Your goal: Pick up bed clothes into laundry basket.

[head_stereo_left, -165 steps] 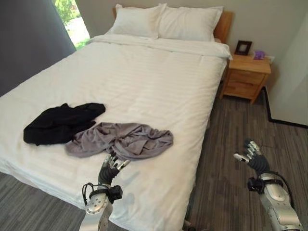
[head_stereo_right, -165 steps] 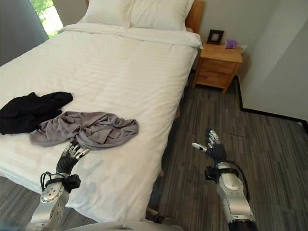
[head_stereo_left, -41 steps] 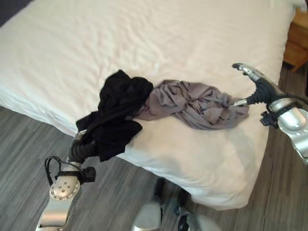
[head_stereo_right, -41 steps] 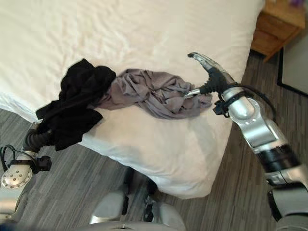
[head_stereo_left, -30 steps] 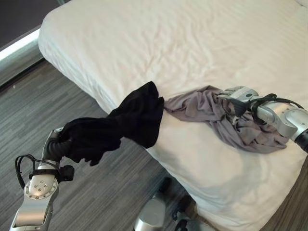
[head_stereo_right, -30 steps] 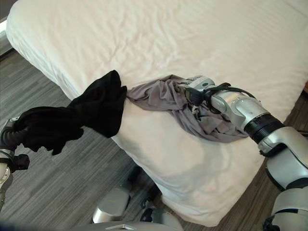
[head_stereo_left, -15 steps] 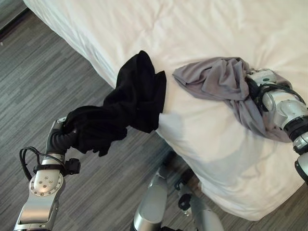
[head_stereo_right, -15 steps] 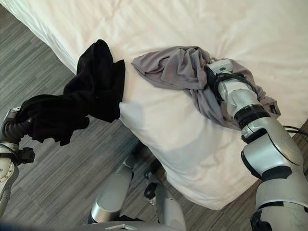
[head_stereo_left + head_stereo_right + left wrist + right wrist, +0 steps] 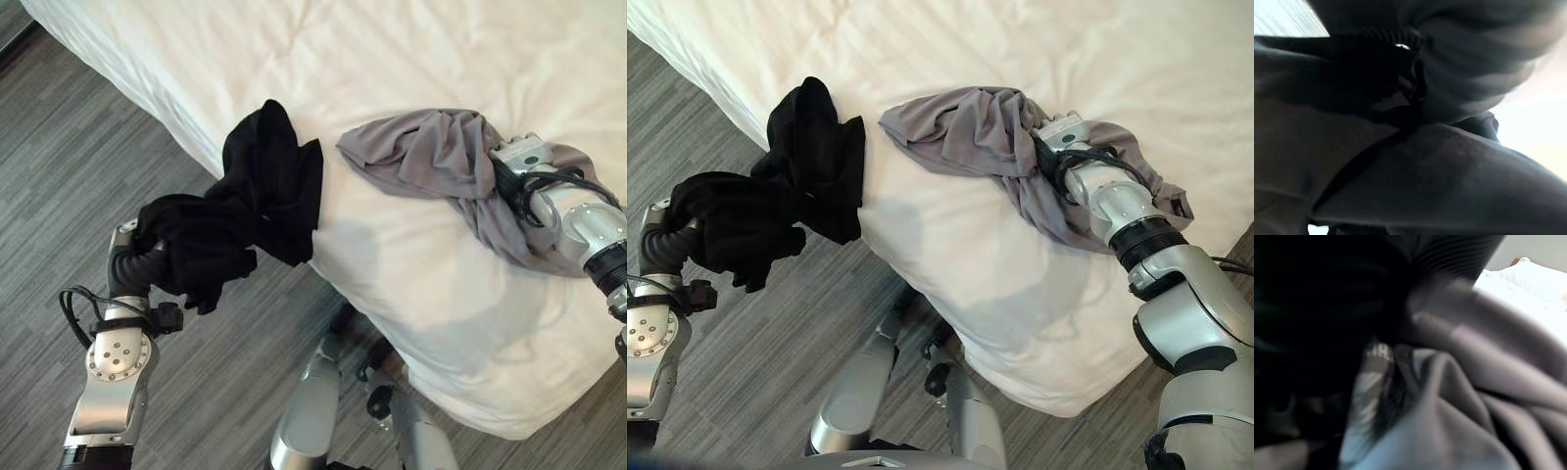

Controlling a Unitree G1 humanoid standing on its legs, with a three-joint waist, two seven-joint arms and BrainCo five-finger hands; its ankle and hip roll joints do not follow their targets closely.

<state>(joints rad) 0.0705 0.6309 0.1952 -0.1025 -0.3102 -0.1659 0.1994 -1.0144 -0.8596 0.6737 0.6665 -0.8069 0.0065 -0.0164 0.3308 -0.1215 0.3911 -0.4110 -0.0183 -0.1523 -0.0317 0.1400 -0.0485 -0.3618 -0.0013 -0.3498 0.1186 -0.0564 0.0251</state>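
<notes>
Black clothes [image 9: 235, 211] bunched over my left hand [image 9: 137, 257] trail onto the bed [image 9: 411, 59] edge and could snag, while my right hand [image 9: 1058, 147], grip untellable, is buried in grey clothes [image 9: 431, 157] beside them and may slip.

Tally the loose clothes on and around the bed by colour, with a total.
Black: 1, the black garment bunched over the left hand, hanging off the bed edge.
Grey: 1, the grey garment lying on the bed around the right hand.
Total: 2
</notes>
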